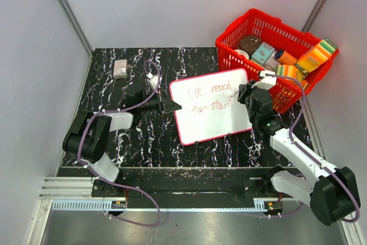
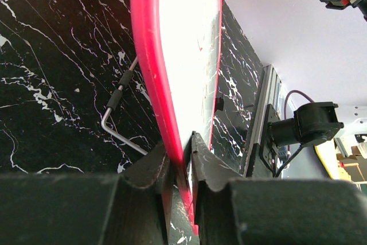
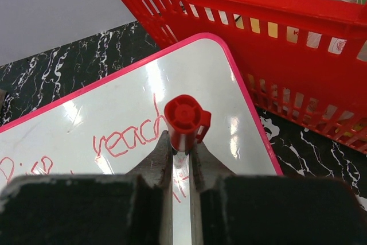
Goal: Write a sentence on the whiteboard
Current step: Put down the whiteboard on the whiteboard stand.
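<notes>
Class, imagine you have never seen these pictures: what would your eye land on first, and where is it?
The whiteboard with red handwriting stands out in the middle of the black marbled table. The bright red basket of packets sits at the far right corner. The right gripper pinches a red marker over the board's right side, while the left gripper clamps its left edge.
</notes>
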Action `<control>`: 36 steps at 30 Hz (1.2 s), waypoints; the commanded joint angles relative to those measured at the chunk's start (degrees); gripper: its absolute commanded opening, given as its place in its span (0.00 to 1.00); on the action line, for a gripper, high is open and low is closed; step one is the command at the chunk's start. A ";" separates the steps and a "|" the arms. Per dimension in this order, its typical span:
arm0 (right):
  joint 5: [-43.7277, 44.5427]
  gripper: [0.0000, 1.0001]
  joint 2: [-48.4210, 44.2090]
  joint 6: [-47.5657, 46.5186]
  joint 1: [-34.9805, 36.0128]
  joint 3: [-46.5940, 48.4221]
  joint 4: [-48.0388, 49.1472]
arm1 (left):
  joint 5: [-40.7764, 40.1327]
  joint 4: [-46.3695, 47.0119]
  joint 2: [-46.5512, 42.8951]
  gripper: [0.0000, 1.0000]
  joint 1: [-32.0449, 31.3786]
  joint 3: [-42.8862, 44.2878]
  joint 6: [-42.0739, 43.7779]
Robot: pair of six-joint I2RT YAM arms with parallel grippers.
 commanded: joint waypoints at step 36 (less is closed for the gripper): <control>-0.94 0.00 -0.68 2.38 -1.13 -4.23 0.45 | -1.21 0.82 -1.38 0.00 -0.91 1.11 4.86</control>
